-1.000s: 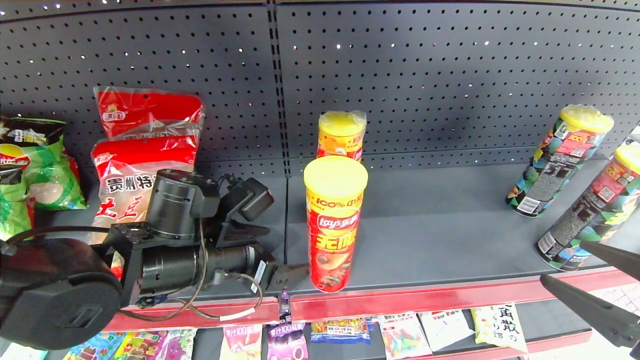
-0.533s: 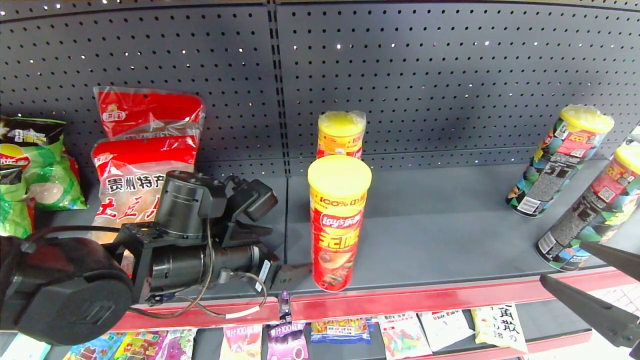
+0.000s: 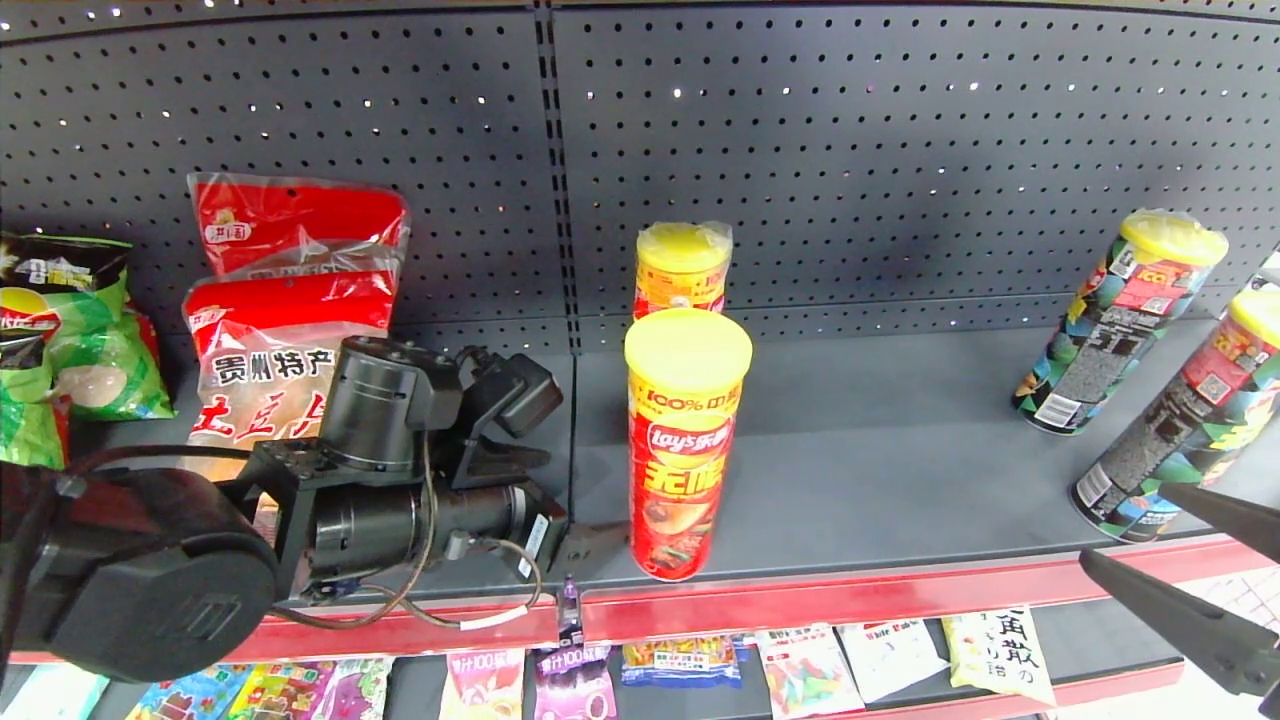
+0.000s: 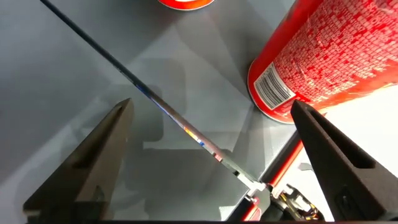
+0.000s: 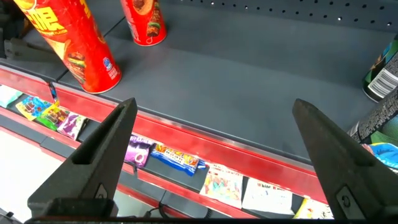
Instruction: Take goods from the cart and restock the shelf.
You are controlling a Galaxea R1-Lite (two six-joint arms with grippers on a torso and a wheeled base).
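hovering just beside red can [image 3: 685, 450], left gripper [image 4: 211, 107] spread

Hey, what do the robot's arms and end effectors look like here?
The left arm is black, built of chunky cylindrical joints, with thin dark cables looping beneath it and a white tag on one. Both the left end effector and right end effector have two long, dark, tapering fingers.
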